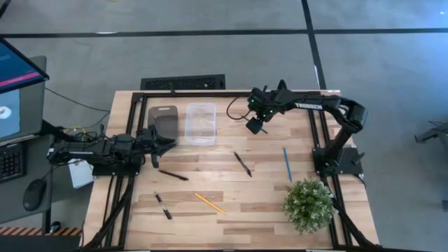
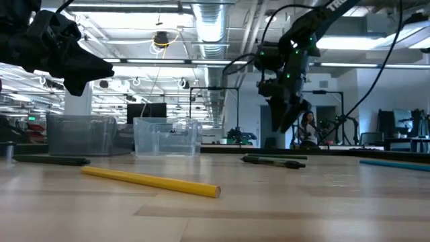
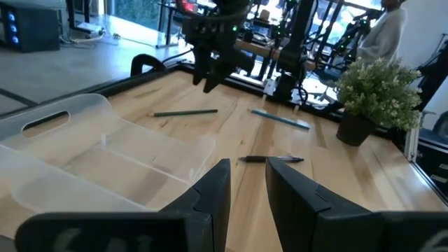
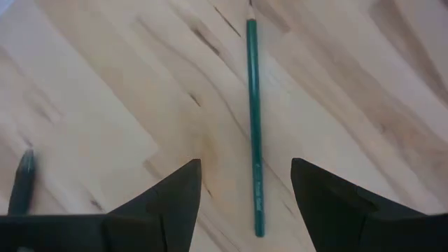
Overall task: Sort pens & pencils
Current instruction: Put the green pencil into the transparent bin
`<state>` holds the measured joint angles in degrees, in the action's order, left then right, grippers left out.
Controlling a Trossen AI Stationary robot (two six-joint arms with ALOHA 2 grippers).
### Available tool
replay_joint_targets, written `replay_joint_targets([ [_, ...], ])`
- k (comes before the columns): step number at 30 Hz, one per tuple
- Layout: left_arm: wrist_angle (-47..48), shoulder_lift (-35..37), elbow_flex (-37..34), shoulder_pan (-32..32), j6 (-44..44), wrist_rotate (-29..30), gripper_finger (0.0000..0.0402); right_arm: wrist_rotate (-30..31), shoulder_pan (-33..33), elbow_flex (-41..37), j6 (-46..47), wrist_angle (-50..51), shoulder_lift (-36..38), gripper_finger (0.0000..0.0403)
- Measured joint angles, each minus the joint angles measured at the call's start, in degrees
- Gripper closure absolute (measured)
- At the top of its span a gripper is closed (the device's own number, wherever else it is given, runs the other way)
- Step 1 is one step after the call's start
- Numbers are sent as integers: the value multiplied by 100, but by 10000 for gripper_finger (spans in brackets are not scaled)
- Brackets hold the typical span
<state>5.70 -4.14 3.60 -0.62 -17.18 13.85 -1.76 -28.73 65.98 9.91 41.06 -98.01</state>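
Observation:
My right gripper (image 1: 253, 128) (image 2: 285, 124) hangs open, well above the table, over a slim dark green pencil (image 4: 253, 126) (image 1: 242, 164) that lies flat on the wood between its fingers in the right wrist view. The blue pencil (image 1: 287, 164) and the yellow pencil (image 1: 209, 203) (image 2: 151, 181) also lie flat. One black pen (image 1: 173, 175) (image 3: 269, 159) lies just beyond my left gripper (image 1: 170, 142) (image 3: 246, 162), which is open and hovers beside the dark tray. A second black pen (image 1: 163, 206) lies near the table's near-left corner. A third black pen lies near the middle of the table.
A dark tray (image 1: 164, 120) and a clear tray (image 1: 201, 122) sit side by side at the far edge. A potted plant (image 1: 308, 203) stands at the near right corner. Bare wood lies between the scattered sticks. A person stands beyond the table (image 3: 385, 28).

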Motion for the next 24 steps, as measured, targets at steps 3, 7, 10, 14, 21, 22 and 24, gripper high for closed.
replay_joint_targets([
  [3, 8, 0, 0, 0, -1, 2, 319, 2, -34, -2, 119, 94, -150, 158],
  [7, 15, 0, 0, 0, -1, 2, 319, 2, -79, -2, 208, 78, -323, 159],
  [10, 19, 0, 0, 0, -3, 2, 319, 2, -146, -3, 220, 62, -459, 159],
  [14, 23, 0, 0, 0, -1, 2, 319, -45, -241, 0, 405, 43, -640, 159],
  [21, 32, 0, 0, 0, -1, 2, 319, -438, -293, -4, 386, 34, -994, 159],
  [22, 32, 0, 0, 0, -1, 2, 319, -442, -293, 6, 379, 41, -1031, 159],
  [24, 33, 0, -1, 0, -1, 2, 319, -442, -293, 24, 370, 57, -1089, 159],
])
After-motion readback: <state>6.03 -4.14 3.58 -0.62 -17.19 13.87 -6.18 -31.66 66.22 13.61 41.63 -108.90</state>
